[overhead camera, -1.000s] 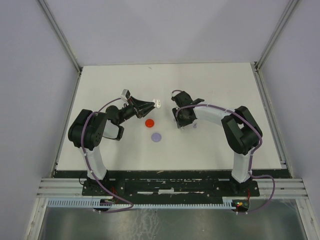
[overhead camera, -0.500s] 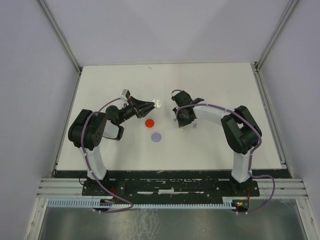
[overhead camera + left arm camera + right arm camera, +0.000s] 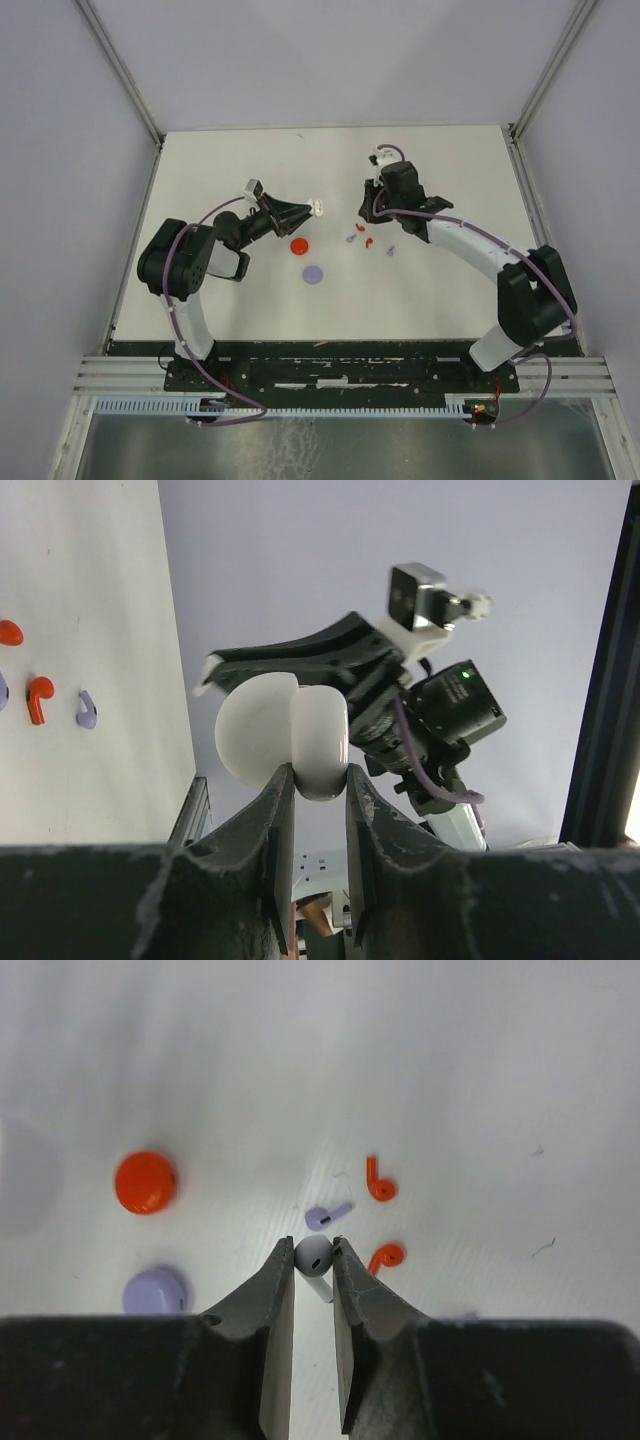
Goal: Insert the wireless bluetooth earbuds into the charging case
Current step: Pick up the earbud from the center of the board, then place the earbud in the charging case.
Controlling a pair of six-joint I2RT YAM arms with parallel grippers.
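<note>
A: What does the step in hand need?

B: The white earbud (image 3: 313,1253) has to travel left to the white case (image 3: 260,730), which is held up off the table (image 3: 480,1080) near its middle. I'd turn the bud so its stem leads, line it up over 1 of the case's sockets, and only then push. The bud is tiny and smooth, so a skewed approach could flick it out.

A: How is the right gripper (image 3: 314,1260) set?

B: Its jaws are narrow, pinched on the bud's round head, with the stem pointing down between the fingers. It hangs above the table and touches nothing else.

A: And the left gripper (image 3: 317,780)?

B: Clamped on 1 half of the case, which looks hinged open, the other half standing just beside it. I can't see the sockets from here.

A: What stays below?

B: 2 red earbuds (image 3: 379,1185) and 2 purple earbuds (image 3: 328,1217) lie close together on the table. A red disc (image 3: 145,1182) and a purple disc (image 3: 156,1290) sit further left.
</note>
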